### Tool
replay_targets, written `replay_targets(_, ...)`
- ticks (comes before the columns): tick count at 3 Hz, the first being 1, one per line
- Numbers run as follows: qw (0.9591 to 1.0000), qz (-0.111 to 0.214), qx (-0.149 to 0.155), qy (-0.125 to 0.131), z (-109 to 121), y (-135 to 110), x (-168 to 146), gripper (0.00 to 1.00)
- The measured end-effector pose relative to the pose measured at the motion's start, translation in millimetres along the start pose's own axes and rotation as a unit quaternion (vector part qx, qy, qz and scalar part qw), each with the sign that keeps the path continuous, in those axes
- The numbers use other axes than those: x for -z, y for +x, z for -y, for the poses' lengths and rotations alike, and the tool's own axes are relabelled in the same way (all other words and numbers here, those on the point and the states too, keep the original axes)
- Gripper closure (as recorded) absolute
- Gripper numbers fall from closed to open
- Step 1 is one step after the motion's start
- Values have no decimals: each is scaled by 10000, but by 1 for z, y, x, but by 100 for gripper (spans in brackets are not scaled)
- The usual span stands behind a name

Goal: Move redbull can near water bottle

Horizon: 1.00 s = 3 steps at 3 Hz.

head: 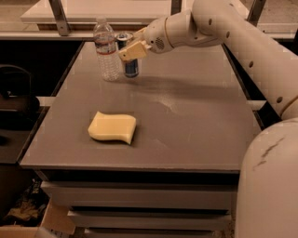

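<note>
The redbull can (131,68) is blue and silver and stands upright at the far left of the grey table (195,121), just right of the water bottle (105,51). The bottle is clear with a white cap and a red-and-white label band. A narrow gap separates can and bottle. My gripper (132,48) reaches in from the upper right and is shut on the can's upper half. One tan finger (135,50) crosses the can's front. The can's base looks to be at the table surface.
A yellow sponge (113,127) lies on the table's front left. A light shelf edge (93,14) runs behind the table. My white arm (242,42) spans the right side. Dark furniture (14,97) stands left of the table.
</note>
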<state>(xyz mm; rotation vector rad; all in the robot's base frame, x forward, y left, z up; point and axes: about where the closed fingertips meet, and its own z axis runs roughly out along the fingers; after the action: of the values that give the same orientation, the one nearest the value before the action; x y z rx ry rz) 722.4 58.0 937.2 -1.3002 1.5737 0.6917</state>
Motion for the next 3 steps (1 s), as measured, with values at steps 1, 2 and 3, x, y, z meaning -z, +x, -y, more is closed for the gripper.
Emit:
replay_targets(1,10000,-27,-74,-58,-3,5,-8,100)
replay_targets(2,9999,27,-99,-132,-6,6,-14,83)
replay_targets(3,9997,150,-90,-181,-8,4,-17,59)
